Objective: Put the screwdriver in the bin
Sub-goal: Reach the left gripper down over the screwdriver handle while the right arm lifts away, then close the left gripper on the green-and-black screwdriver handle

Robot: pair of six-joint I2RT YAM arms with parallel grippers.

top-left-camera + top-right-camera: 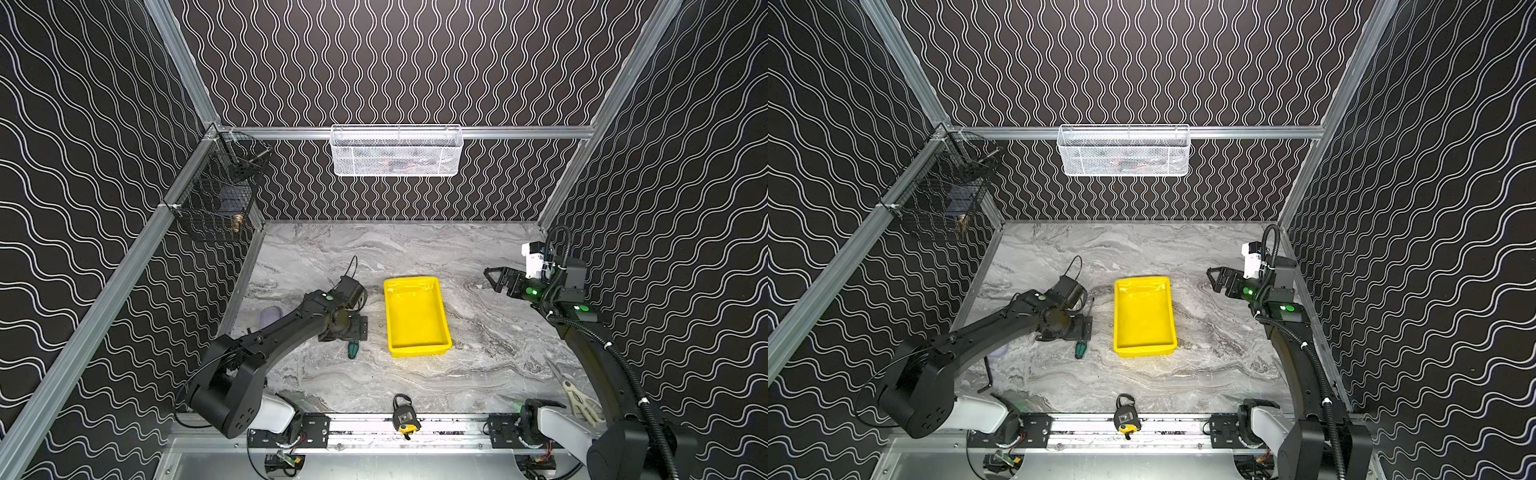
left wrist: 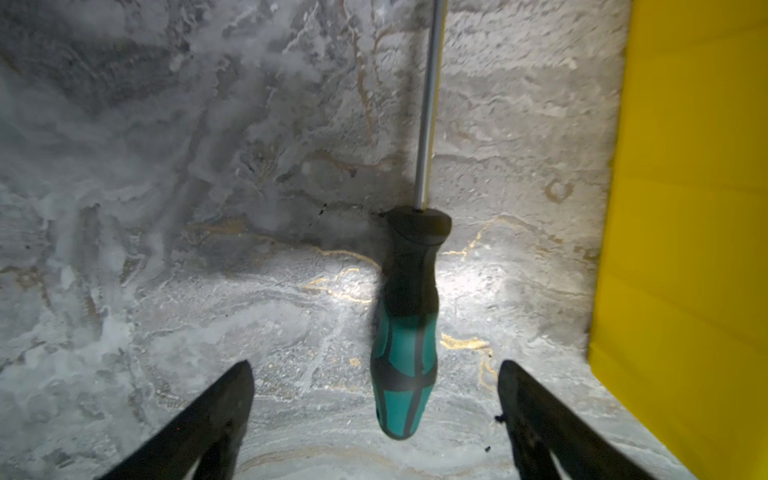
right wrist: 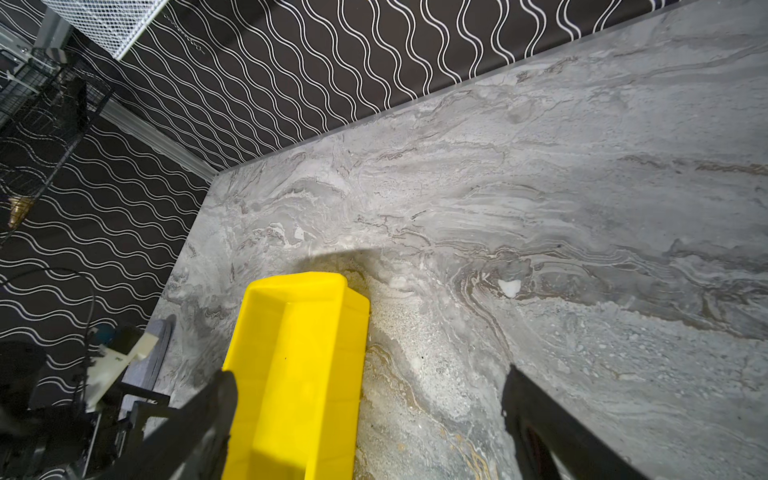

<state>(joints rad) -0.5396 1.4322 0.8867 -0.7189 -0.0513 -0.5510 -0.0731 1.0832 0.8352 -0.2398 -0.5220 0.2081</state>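
The screwdriver (image 1: 353,350) (image 1: 1080,349) lies flat on the marble table just left of the bin, its teal and black handle toward the front. The bin (image 1: 419,351) (image 1: 1144,350) is a yellow tray with nothing in it. My left gripper (image 1: 350,331) (image 2: 375,368) points down over the screwdriver (image 2: 409,324), open. One finger stands on each side of the handle's butt end, with table showing in both gaps. The bin's wall (image 2: 685,208) is close beside it. My right gripper (image 1: 491,281) (image 1: 1214,281) (image 3: 368,372) hangs open and empty, raised to the right of the bin (image 3: 299,353).
A white mesh basket (image 1: 395,151) hangs on the back wall. On the left wall is a black wire basket (image 1: 220,199). A tape measure sits at the front edge, cream-handled scissors (image 1: 577,395) at the front right, and a black hex key (image 1: 988,374) at the front left.
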